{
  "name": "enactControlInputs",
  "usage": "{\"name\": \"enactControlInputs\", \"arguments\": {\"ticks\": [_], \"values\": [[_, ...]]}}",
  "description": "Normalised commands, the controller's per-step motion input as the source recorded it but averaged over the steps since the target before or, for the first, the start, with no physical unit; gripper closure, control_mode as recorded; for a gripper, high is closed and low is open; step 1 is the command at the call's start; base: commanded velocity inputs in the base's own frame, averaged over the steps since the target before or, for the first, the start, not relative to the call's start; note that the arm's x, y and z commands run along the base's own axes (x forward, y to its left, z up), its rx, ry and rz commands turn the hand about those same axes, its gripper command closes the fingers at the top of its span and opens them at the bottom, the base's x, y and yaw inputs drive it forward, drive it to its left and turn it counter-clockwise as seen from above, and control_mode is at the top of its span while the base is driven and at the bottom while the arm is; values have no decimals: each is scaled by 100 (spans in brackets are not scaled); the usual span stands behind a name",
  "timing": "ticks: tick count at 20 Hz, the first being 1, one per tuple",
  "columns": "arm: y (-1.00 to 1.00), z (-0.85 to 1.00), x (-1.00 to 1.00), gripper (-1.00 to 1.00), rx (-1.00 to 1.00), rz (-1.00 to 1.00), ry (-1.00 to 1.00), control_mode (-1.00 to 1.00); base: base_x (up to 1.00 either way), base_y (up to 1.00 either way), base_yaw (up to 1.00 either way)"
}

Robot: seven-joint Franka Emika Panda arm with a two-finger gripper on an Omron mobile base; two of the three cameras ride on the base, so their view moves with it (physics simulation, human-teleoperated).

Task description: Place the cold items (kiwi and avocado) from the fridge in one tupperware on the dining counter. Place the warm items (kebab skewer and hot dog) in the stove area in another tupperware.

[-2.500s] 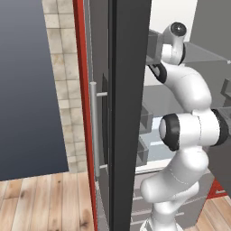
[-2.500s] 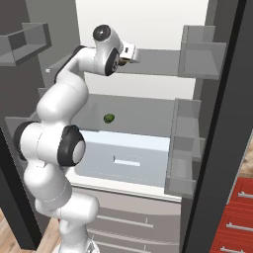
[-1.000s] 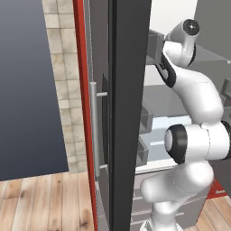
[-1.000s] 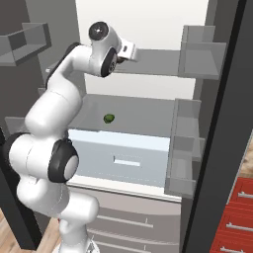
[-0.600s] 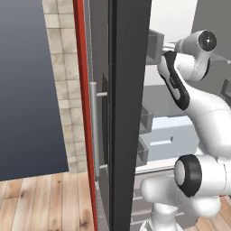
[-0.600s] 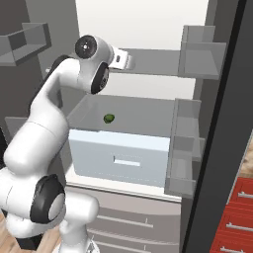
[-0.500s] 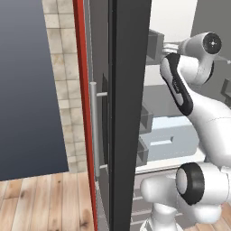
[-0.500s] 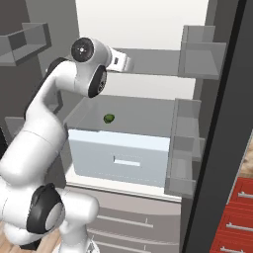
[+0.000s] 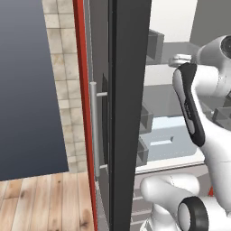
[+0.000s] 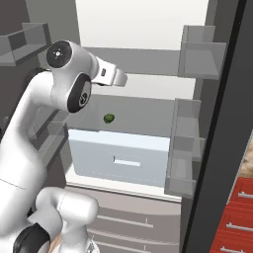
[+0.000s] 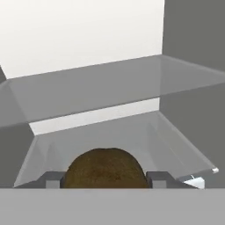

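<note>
Hand view: fuzzy brown oval kiwi (image 11: 104, 169) sits gripped between the two grey fingertips (image 11: 52, 179), jaws part-way apart around it.
Smooth translucent grey fridge shelves (image 11: 110, 88) ahead, white back wall; no writing seen. Small dark-green rounded avocado (image 10: 108, 118) rests on the shelf above the pale-blue drawer (image 10: 118, 155), open room around it.

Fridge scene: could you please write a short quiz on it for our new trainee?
1. True or false: the hand is closed on the brown kiwi.
2. The green avocado lies: A) on the shelf above the white drawer; B) inside a door bin; C) on the floor.
3. Fill in: the fridge door stands ____.
Key: 1 true; 2 A; 3 open.
</note>
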Motion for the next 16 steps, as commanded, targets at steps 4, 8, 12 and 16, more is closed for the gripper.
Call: {"name": "enactControlInputs", "arguments": {"ticks": [4, 8, 12, 16], "values": [[0, -14, -100, 100, 0, 0, 29, -100, 0, 0, 0], [2, -43, -100, 100, 0, 0, 28, -100, 0, 0, 0], [7, -71, -95, 100, 0, 0, 19, -100, 0, 0, 0], [15, -55, -63, 100, 0, 0, 13, -100, 0, 0, 0]]}}
